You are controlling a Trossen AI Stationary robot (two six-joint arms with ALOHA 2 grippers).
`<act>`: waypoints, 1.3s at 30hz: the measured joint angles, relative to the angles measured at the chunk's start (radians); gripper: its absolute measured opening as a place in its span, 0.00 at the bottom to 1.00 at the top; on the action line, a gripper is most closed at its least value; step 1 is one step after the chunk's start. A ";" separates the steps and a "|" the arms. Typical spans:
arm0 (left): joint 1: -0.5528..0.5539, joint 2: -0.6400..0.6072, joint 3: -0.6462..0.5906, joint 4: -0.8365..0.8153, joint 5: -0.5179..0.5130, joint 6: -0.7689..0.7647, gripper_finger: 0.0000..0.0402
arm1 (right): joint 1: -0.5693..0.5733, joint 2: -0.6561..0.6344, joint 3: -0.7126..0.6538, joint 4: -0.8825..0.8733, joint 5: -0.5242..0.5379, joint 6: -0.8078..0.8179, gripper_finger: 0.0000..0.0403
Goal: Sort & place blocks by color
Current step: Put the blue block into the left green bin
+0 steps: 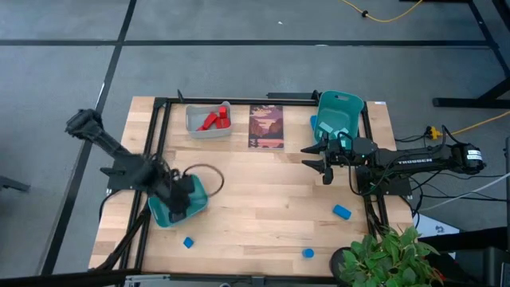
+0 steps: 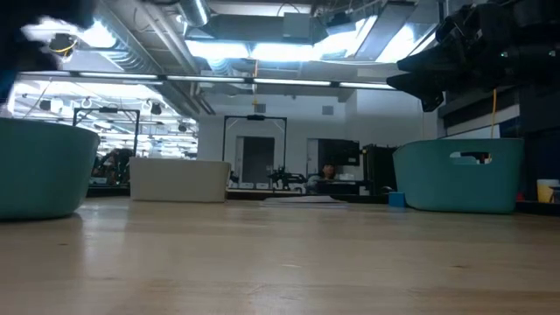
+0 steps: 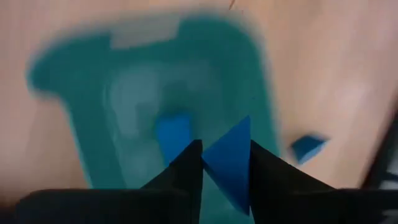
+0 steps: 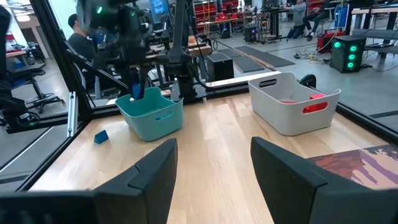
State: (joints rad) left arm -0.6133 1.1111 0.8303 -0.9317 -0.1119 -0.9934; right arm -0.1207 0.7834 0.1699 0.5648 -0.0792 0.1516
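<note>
Left gripper (image 3: 225,163) is pinched on a small dark blue plastic block (image 3: 229,163), smooth and sharp-cornered, tilted corner-up between the two dark fingers, hanging directly over the teal plastic bin with rounded corners (image 1: 162,214) at the table's left. One more blue block (image 3: 173,134) lies on that bin's floor; another blue block (image 3: 307,147) sits on the wood just outside it. Right gripper (image 4: 211,163) has its jaws spread apart and empty, hovering above the light wooden tabletop (image 1: 263,199) near the second teal bin (image 1: 341,114) at the far right. Loose blue blocks on the near side: (image 1: 188,242), (image 1: 307,253), (image 1: 342,212). Red blocks (image 1: 213,119) lie in the pale grey bin (image 1: 195,127), beside a dark picture card (image 1: 266,126).
</note>
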 joint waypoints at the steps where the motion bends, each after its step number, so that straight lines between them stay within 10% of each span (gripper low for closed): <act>1: -0.030 0.027 0.000 -0.024 0.004 -0.047 0.21 | 0.000 0.000 0.000 -0.002 0.000 0.000 0.52; 16: -0.112 0.334 -0.002 0.037 0.024 0.000 0.21 | 0.000 0.000 0.000 -0.008 0.000 -0.004 0.52; 39: -0.027 0.344 -0.036 0.050 0.084 0.041 0.36 | 0.000 0.000 0.000 -0.009 0.000 -0.007 0.52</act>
State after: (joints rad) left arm -0.6399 1.4555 0.7940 -0.8818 -0.0277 -0.9526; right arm -0.1211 0.7837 0.1699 0.5556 -0.0792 0.1447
